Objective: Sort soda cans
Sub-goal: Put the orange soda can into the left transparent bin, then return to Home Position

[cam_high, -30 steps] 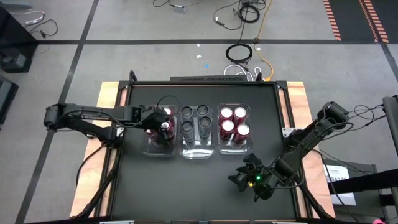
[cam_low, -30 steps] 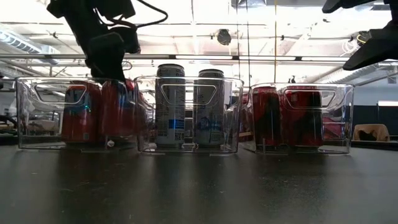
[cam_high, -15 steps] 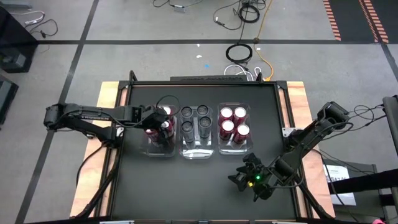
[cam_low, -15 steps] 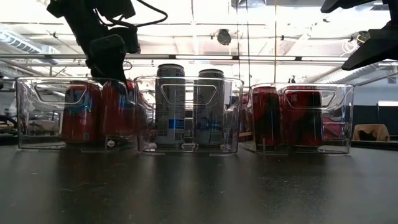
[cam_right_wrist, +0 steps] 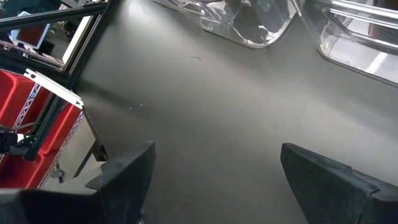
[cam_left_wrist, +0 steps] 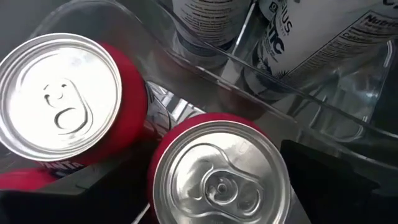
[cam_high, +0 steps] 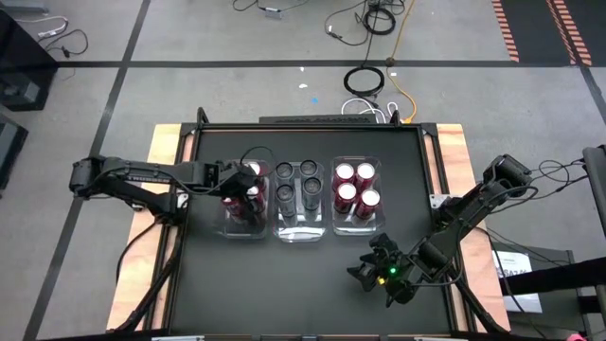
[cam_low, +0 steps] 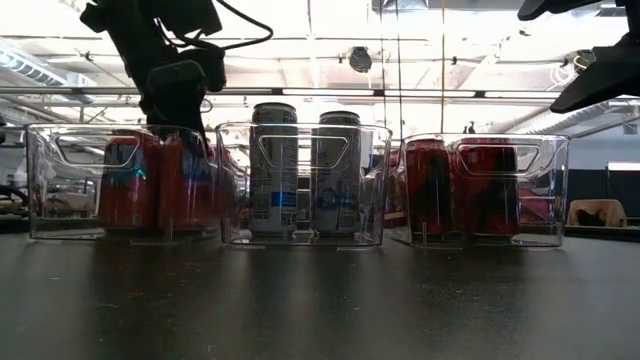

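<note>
Step in hand: dropping a red can [cam_left_wrist: 221, 171] into the left bin [cam_high: 230, 225], at 9 o'clock of the table [cam_high: 284, 284]. My left gripper [cam_high: 248, 184] is over that bin, fingers spread either side of the can's top in the wrist view, not pressing it as far as I can tell, so I call it let go. A 2nd red can [cam_left_wrist: 62, 93] stands just beside it. White cans [cam_high: 297, 184] sit in the middle bin [cam_high: 301, 233], four more red cans [cam_high: 355, 186] in the right bin [cam_high: 358, 227].

My right gripper [cam_high: 374, 268] waits at 5 o'clock, fingers apart over bare tabletop, nothing held.

Next, my guess: lift the left gripper straight up clear of the bin wall w/o clipping the neighbour can. No loose cans show on the table, so sorting looks nearly done.

Vs 1 s ago: left arm has crept a bit toward 3 o'clock, and in the low view the can now sits lower in the bin. Right arm unchanged.
</note>
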You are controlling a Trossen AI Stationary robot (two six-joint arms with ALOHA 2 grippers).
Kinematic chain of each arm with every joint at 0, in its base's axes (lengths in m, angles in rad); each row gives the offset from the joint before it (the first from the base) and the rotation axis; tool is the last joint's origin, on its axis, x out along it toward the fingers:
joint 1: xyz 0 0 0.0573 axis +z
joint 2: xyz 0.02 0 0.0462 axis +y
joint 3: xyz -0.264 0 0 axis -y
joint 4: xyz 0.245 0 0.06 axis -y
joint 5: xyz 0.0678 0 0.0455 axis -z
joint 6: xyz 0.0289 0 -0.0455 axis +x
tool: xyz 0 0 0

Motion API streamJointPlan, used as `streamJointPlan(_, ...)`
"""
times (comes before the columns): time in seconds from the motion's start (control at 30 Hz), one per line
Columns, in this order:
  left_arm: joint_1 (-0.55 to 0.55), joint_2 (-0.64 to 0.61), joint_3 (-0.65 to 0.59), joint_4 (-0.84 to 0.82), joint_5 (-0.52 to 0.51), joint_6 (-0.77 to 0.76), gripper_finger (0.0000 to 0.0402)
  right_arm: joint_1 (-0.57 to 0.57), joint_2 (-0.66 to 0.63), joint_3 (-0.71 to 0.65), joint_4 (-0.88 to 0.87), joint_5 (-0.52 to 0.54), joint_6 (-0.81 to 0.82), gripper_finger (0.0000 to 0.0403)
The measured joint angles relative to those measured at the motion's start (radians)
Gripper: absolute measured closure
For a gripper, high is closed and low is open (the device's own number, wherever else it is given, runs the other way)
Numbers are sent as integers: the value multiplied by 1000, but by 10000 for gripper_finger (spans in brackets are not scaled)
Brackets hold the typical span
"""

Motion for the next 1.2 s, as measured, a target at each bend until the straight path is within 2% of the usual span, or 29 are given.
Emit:
streamJointPlan(0.13,0,0,21,-22,0,0,31,0,0,0,1,-1,-15,64)
streamJointPlan(0.43,0,-2,169,-100,3,1,31,0,0,0,7,-1,-21,64)
streamJointPlan(0.7,0,-2,355,-340,3,135,31,0,0,0,7,-1,-76,64)
streamJointPlan(0.93,-2,-3,466,-571,34,12,30,0,0,0,7,0,-176,64)
streamJointPlan(1.07,-42,-24,460,-543,28,43,30,0,0,0,7,0,-227,64)
streamJointPlan(1.2,-147,-82,398,-403,40,66,30,0,0,0,7,0,-259,64)
